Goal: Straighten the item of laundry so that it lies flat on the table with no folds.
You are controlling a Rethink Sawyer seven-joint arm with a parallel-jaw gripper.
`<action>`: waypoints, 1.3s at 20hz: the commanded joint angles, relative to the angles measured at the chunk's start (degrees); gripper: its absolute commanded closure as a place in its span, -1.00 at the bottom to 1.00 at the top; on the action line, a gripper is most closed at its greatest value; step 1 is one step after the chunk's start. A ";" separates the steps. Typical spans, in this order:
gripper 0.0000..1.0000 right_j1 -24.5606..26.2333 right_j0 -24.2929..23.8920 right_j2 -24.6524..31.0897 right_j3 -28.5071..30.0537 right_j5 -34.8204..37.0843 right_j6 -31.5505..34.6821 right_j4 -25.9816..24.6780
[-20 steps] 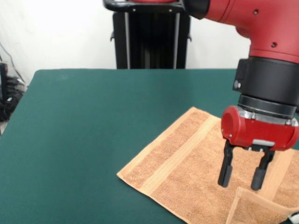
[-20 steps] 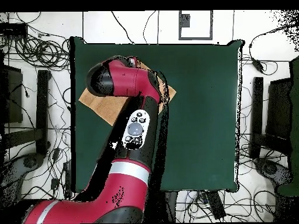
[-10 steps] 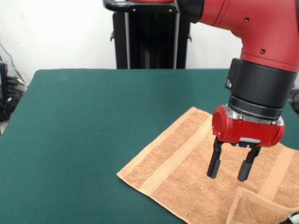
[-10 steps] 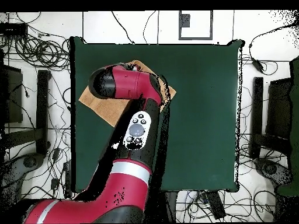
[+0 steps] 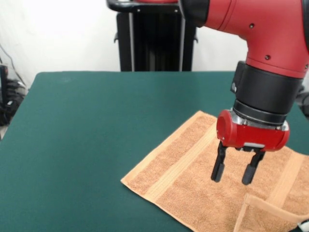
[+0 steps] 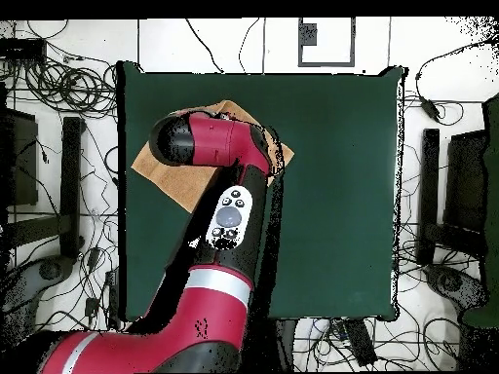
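Towel (image 5: 193, 179): orange-tan, spread on green table (image 5: 87, 135), front view's lower right; near corner folded over at bottom right edge
Gripper (image 5: 232, 169): fingers apart, pointing down, nothing held; hangs over towel's middle, beside the stripe band
Overhead: arm (image 6: 229, 219) covers most of towel (image 6: 156, 168); claw hidden

A wide bench (image 5: 96, 130) with a dark green felt-like top fills the middle of the room. One thing lies on it: an orange-tan terry towel (image 5: 188, 183), set askew near one side edge of the green top. Most of the cloth is spread flat, with a woven stripe band running along one end. One corner is folded back over the towel itself.
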 commanded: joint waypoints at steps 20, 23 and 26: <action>-1.00 7.08 -0.95 5.43 3.43 2.33 8.16 -1.57; -1.00 7.96 -1.00 5.55 2.92 2.00 8.56 -1.22; -1.00 8.60 -1.14 6.11 2.93 0.10 8.60 -1.16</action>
